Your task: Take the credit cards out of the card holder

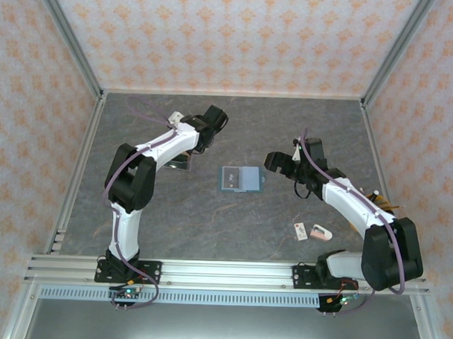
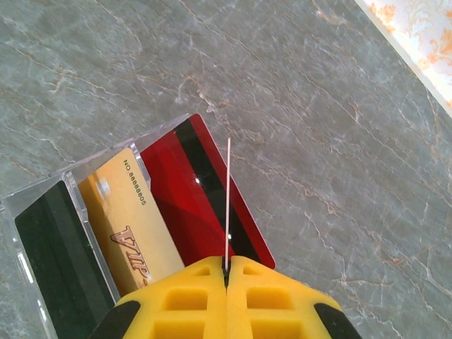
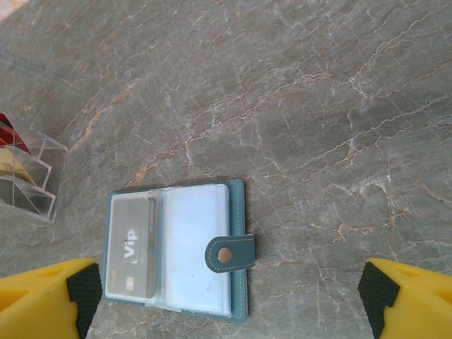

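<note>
Right wrist: card holder (image 3: 194, 247) (open) seemingly near tool (image 3: 227, 300).

Teal card holder (image 3: 176, 251), grey-veined table (image 3: 282, 106)

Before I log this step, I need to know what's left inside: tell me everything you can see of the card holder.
The card holder lies open, flat on the grey marbled table, touching nothing else. Teal cover, clear plastic sleeves inside; one sleeve holds a grey card marked Vip, the next looks empty. A teal strap with a metal snap juts over one edge.
</note>
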